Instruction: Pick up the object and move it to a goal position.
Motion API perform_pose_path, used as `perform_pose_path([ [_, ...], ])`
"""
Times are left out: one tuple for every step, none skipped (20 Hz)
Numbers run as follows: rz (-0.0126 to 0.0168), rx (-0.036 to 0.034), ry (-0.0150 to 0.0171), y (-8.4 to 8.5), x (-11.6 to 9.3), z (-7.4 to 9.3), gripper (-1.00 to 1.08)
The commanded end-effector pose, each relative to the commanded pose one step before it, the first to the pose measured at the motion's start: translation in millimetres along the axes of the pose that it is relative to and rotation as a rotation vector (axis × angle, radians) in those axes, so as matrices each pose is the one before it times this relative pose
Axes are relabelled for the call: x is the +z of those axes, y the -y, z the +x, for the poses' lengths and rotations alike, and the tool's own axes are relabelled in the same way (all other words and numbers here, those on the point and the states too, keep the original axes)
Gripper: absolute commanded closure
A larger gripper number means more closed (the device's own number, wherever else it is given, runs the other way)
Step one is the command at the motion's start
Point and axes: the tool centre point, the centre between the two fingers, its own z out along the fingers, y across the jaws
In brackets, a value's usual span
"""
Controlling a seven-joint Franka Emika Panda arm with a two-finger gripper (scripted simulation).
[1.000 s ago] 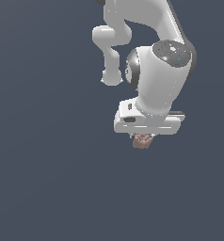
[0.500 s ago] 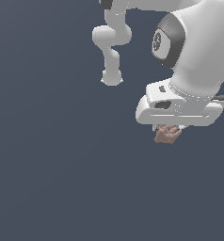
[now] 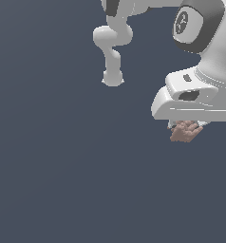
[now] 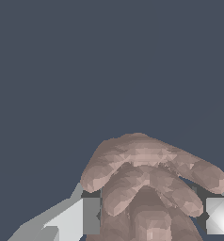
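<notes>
Fingertips mostly hidden under white hand in exterior view; arm cropped at frame edge. Gripper (image 3: 185,127) closed around lumpy pinkish-brown object (image 3: 184,132), pads (image 4: 90,215) pressing both sides, held aloft.

The white gripper's (image 3: 185,127) fingertips are hidden behind its housing; the lumpy reddish-brown object (image 4: 147,188) runs off the wrist view's edge.

A plain dark grey-blue floor (image 3: 58,180) throughout.
</notes>
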Motion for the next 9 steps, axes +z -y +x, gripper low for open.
perform_pose_path([
  [-0.00025,0.00066,0.00026,3.71,-4.48,1.36,1.08],
  [0.0,0.0,0.0,1.1,-1.21,0.38,1.08],
  [0.0,0.0,0.0,0.93,-1.03,0.33,1.08],
  [0.0,0.0,0.0,0.77,-0.85,0.28,1.08],
  [0.0,0.0,0.0,0.62,-0.68,0.23,1.08],
  [0.00044,-0.00052,0.00011,0.69,-0.55,0.09,1.08],
  [0.0,0.0,0.0,0.33,-0.37,0.13,1.08],
  [0.0,0.0,0.0,0.2,-0.22,0.08,1.08],
  [0.0,0.0,0.0,0.07,-0.07,0.03,1.08],
])
